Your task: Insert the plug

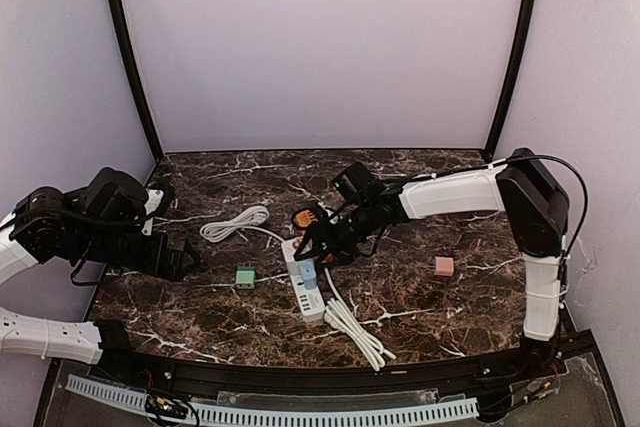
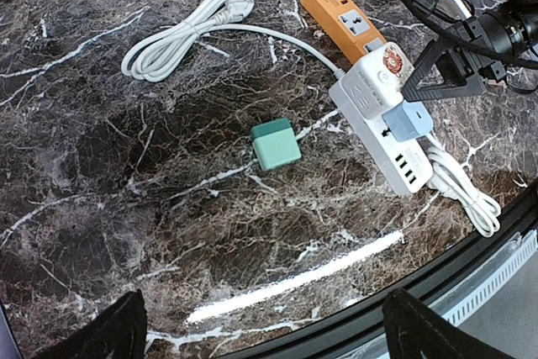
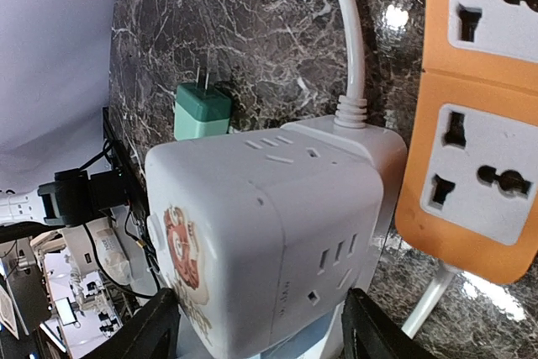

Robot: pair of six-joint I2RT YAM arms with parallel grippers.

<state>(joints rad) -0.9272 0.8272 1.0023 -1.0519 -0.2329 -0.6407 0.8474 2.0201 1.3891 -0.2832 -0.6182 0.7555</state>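
Observation:
A white power strip (image 1: 306, 292) lies mid-table with a white cube socket block (image 3: 269, 233) at its far end. A light-blue plug (image 2: 408, 120) sits in the strip just in front of the cube. It also shows in the top view (image 1: 308, 272). My right gripper (image 1: 312, 245) is closing around the cube, one finger on each side (image 3: 265, 338). It touches the cube, as far as I can see. A green plug (image 2: 276, 144) lies loose left of the strip. My left gripper (image 2: 269, 334) is open and empty, above the table's near left part (image 1: 182, 257).
An orange power strip (image 1: 305, 217) lies just behind the white one. A coiled white cable (image 1: 235, 222) lies to the back left. A second cable bundle (image 1: 356, 332) lies by the front edge. A pink plug (image 1: 444, 266) sits to the right.

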